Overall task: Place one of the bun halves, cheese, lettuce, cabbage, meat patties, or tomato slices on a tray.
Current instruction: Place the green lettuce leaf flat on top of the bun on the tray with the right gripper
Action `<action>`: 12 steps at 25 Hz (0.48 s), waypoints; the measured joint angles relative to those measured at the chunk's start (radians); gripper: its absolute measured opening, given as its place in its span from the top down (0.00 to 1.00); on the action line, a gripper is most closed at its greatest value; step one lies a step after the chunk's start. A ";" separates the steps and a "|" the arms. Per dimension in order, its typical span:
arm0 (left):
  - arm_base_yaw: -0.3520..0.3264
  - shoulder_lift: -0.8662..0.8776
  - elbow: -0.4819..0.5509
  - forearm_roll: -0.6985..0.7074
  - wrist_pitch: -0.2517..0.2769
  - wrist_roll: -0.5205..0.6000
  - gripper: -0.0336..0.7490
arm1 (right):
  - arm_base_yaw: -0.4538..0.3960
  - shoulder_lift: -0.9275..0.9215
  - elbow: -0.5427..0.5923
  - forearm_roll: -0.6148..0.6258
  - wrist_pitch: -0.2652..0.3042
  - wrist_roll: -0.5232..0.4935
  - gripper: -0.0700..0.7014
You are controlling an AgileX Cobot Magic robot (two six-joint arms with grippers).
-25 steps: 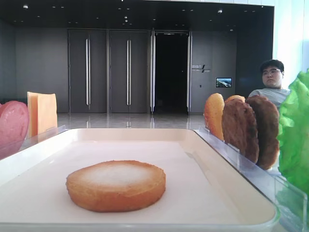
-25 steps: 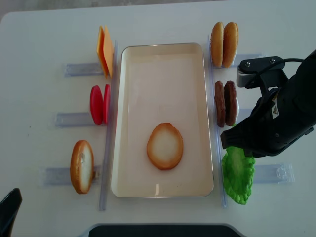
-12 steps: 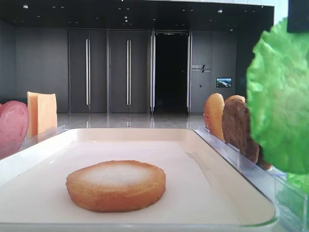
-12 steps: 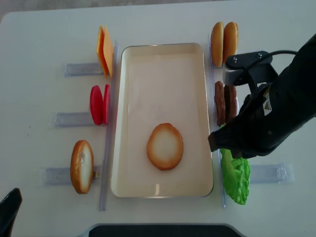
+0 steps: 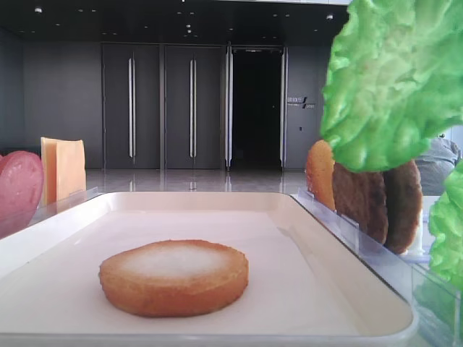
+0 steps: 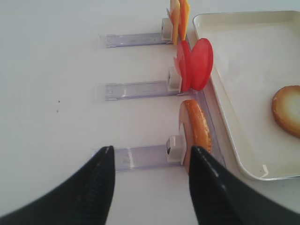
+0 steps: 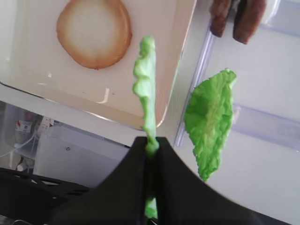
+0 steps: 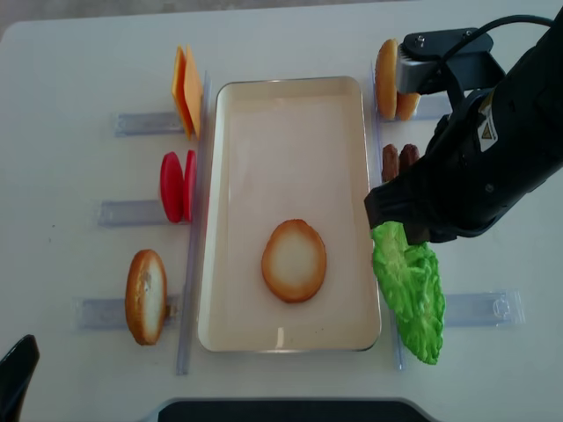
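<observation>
one cream tray (image 8: 290,97) is shown. one bun half (image 8: 294,260) is laid inside the tray, one (image 8: 146,296) is stood left of it, and two (image 8: 387,77) are seen at its upper right, four in all. two cheese slices (image 8: 186,90) and two tomato slices (image 8: 177,185) are counted left of the tray. two meat patties (image 5: 376,199) and two lettuce leaves (image 7: 145,93) (image 7: 210,122) are counted on its right.
</observation>
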 joint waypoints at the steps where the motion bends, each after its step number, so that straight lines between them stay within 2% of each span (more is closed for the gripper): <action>1: 0.000 0.000 0.000 0.000 0.000 0.000 0.46 | 0.000 0.000 0.000 0.013 -0.011 -0.004 0.90; 10: 0.000 0.000 0.000 0.000 0.000 0.000 0.46 | 0.000 0.001 0.000 0.235 -0.285 -0.106 0.90; 12: 0.000 0.000 0.000 0.000 0.000 0.000 0.46 | 0.000 0.003 0.000 0.294 -0.324 -0.138 0.90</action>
